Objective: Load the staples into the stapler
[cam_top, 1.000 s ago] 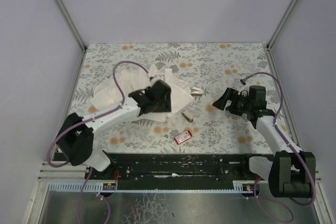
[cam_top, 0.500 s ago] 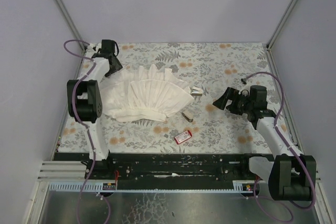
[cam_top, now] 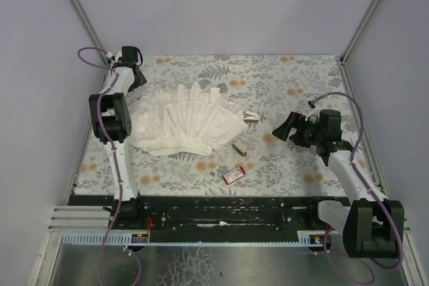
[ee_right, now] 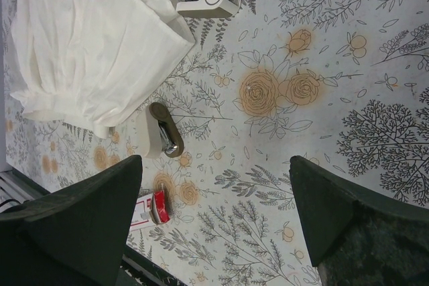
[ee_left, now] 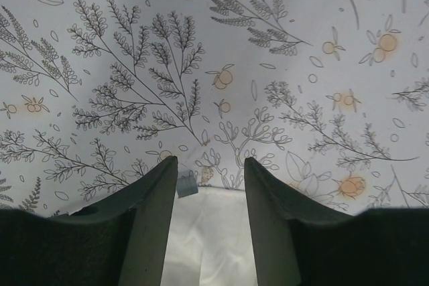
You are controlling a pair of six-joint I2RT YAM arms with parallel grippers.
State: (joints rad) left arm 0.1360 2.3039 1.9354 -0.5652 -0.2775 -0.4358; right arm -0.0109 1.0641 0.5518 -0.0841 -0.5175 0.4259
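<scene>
Plainly, right gripper (ee_right: pixel 216 162) wide, left gripper (ee_left: pixel 210 162) half-parted.

A miniature silvery-dark metal stapler (cam_top: pixel 238 147) is seen lying flat just beside the near right edge of the big white pleated cloth (cam_top: pixel 188 122), close to it but apart. In the right wrist view its dark, shiny upper arm is laid over a paler lower part, with the length angled away from the cloth. A small red cardboard box with a white label (cam_top: pixel 234 174) is found beyond the stapler, farther from the cloth, lying flat and slightly skewed. The staples themselves cannot be made out.
</scene>
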